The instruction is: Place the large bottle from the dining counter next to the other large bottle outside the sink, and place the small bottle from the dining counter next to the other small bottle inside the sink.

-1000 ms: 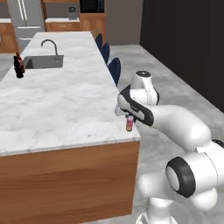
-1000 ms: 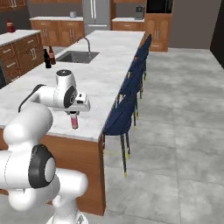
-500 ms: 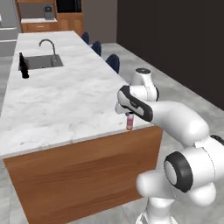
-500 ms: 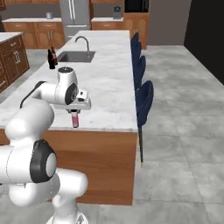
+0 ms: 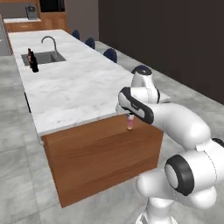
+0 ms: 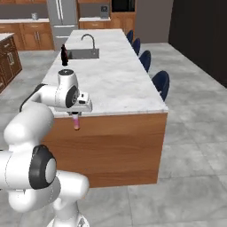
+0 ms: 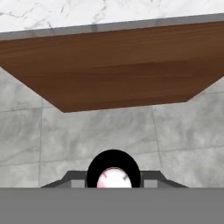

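The small bottle hangs upright from the gripper, its pink-red body showing just below the hand, off the near end of the dining counter and in front of the brown wooden end panel rather than over the marbled top. From the right base view the same small bottle dangles under the gripper against the wood, a little below the counter's edge. The jaws are closed on the bottle near its top. In the hand view the bottle is seen from above as a dark ring around a pale pink centre (its cap end, as far as can be told), sitting between the fingertips, with the wooden panel and the grey tiled floor beyond it.

Far along the counter lies the sink, a dark basin with its curved tap. At the sink's left edge stand two dark bottles close together; the black large bottle is the nearer one and the other large bottle, red-brown, is just behind it. In the right base view they merge into one dark shape beside the sink.

Dark blue stools line the counter's right side.
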You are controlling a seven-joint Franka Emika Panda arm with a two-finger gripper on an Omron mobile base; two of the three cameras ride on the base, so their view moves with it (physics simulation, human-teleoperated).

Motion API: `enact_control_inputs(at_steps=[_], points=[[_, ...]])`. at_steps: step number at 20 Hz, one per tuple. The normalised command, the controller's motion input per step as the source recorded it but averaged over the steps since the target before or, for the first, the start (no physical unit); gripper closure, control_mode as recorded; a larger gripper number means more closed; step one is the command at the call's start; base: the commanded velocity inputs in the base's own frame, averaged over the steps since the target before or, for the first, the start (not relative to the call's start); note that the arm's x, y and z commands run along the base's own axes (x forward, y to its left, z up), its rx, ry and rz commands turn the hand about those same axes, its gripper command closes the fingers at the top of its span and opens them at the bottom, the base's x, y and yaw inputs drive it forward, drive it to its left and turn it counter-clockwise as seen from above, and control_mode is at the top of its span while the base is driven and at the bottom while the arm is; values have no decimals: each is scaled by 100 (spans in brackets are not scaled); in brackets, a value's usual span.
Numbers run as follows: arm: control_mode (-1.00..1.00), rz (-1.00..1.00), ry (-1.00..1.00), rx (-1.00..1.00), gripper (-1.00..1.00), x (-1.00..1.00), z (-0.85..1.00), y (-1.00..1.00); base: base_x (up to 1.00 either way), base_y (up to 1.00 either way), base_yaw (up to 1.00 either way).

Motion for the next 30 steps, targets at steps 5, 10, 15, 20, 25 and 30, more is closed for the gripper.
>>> enact_control_inputs(at_steps=[5, 10, 15, 20, 25, 30], points=[[100, 0, 0, 0, 100, 0, 0, 0, -16, 100, -34], [100, 0, 0, 0, 100, 0, 0, 0, 0, 100, -35], [100, 0, 0, 0, 100, 0, 0, 0, 0, 100, -35], [100, 0, 0, 0, 100, 0, 0, 0, 18, 100, -37], [100, 0, 0, 0, 100, 0, 0, 0, 60, 100, -42], [100, 0, 0, 0, 100, 0, 0, 0, 53, 100, -47]])
